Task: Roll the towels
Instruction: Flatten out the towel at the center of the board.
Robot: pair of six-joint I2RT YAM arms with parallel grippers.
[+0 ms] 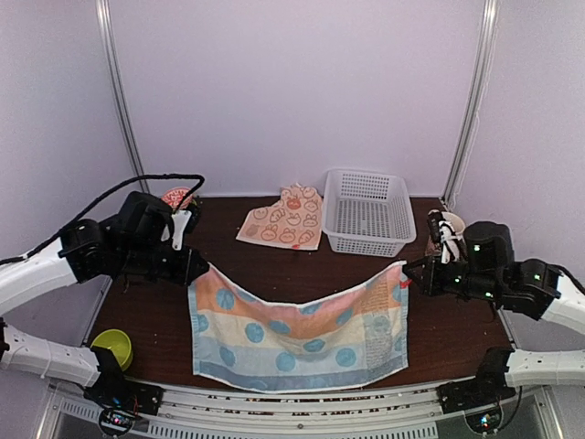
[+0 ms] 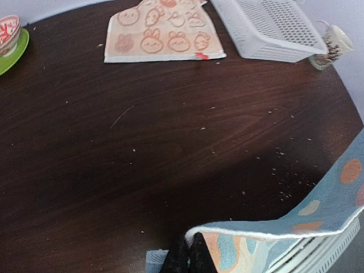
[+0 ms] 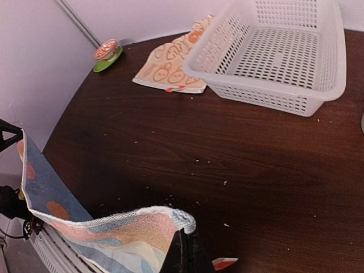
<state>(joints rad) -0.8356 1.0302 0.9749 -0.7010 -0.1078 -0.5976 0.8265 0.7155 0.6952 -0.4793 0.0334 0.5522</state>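
Note:
The light blue towel [image 1: 297,334] with peach panels and blue circles hangs spread between both arms above the table's near half, sagging in the middle. My left gripper [image 1: 203,268] is shut on its left top corner; the left wrist view shows the black fingertips [image 2: 177,256] pinching the cloth's edge [image 2: 273,232]. At the right top corner my right gripper [image 1: 408,274] is shut on the cloth too, with the towel [image 3: 114,227] seen trailing left in the right wrist view. The cream towel [image 1: 285,218] with orange rabbit prints lies flat at the back, untouched.
A white perforated basket [image 1: 367,212] stands at the back right beside the cream towel. A red patterned bowl on a green saucer [image 1: 178,198] sits back left, a green cup [image 1: 112,347] near left, and a small cup [image 1: 448,224] back right.

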